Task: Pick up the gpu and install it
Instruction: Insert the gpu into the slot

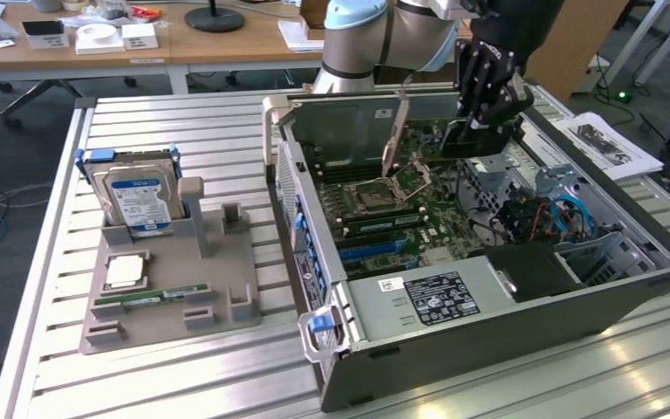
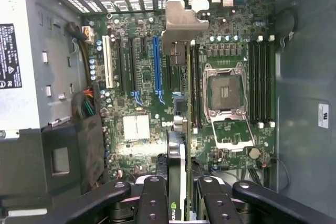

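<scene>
The gpu (image 2: pixel 177 153) is a thin dark card seen edge-on, with a green logo near my fingers (image 2: pixel 152 200) and its silver bracket (image 2: pixel 181 22) at the far end. My gripper (image 2: pixel 181 203) is shut on it from both sides. In the exterior view the gripper (image 1: pixel 481 118) hangs over the far part of the open computer case (image 1: pixel 614 297), with the dark gpu (image 1: pixel 471 140) below the fingers, above the motherboard (image 1: pixel 387 205). In the wrist view the card lines up between the blue slot (image 2: pixel 156 64) and the processor socket (image 2: pixel 226 90).
A grey holder (image 1: pixel 167 305) on the slatted table, at the exterior view's left, carries a hard drive (image 1: pixel 137 201), a processor (image 1: pixel 126 272) and a green memory stick (image 1: pixel 149 298). Inside the case are a power supply (image 1: pixel 428 297) and cables.
</scene>
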Action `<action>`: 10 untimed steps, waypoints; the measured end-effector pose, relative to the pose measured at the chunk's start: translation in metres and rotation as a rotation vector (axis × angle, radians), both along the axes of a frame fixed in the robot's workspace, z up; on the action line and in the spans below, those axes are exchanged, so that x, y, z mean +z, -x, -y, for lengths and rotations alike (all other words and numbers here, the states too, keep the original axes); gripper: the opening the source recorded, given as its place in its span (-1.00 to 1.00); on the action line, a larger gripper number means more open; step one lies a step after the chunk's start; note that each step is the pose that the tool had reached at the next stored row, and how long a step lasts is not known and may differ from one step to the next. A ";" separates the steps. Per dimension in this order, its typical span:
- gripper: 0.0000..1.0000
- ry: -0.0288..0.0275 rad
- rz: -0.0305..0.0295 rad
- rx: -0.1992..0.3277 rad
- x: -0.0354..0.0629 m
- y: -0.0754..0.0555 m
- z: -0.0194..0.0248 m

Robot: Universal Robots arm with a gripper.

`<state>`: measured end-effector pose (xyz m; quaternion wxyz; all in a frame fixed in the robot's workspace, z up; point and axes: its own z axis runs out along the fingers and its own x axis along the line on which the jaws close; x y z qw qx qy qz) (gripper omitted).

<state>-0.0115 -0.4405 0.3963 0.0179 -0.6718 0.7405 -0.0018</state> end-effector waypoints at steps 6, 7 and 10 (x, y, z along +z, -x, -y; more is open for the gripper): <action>-0.47 0.0000 -0.0003 -0.015 -0.0067 0.002 0.0000; -0.47 0.0001 -0.0004 -0.017 -0.0076 0.002 0.0000; -0.47 0.0004 -0.0005 -0.018 -0.0082 0.002 0.0000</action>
